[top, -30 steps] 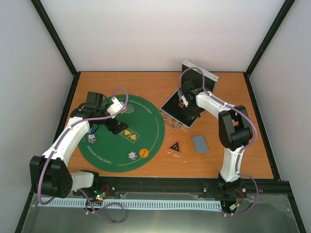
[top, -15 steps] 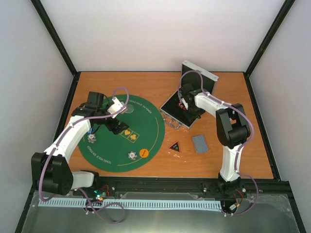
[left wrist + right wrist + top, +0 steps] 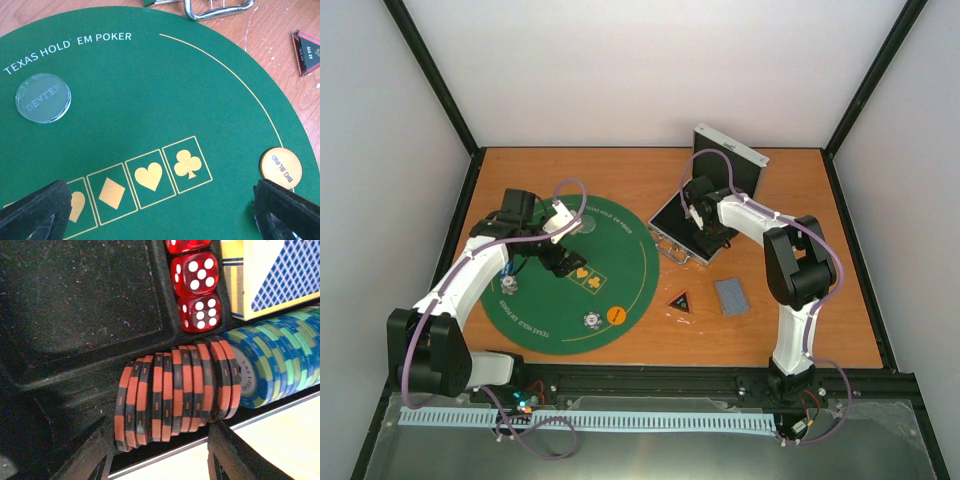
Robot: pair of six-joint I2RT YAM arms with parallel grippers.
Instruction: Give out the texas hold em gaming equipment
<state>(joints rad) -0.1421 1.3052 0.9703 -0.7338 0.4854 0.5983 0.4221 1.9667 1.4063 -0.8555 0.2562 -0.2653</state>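
My right gripper [image 3: 161, 442] is down inside the silver case [image 3: 670, 232]. It is open, and its fingertips stand either side of a row of red-and-black poker chips [image 3: 175, 390] on edge in the case tray. Blue chips [image 3: 272, 365] continue the row to the right. My left gripper [image 3: 159, 200] hangs open and empty over the green mat [image 3: 620, 262]. On the mat lie a clear disc [image 3: 43, 98], an orange disc [image 3: 280, 168], a white chip [image 3: 590, 320] and a blue chip [image 3: 507, 285]. The black triangular marker [image 3: 681, 300] and grey-blue cards [image 3: 730, 296] lie on the wood.
The case lid [image 3: 732, 148] stands open at the back. Red dice [image 3: 197, 290] and a boxed deck [image 3: 272, 275] sit in the case behind the chips. The case handle [image 3: 217, 9] lies at the mat's right edge.
The right gripper has barely shifted sideways inside the case and its jaws have narrowed toward the red chips. The left arm has barely moved.
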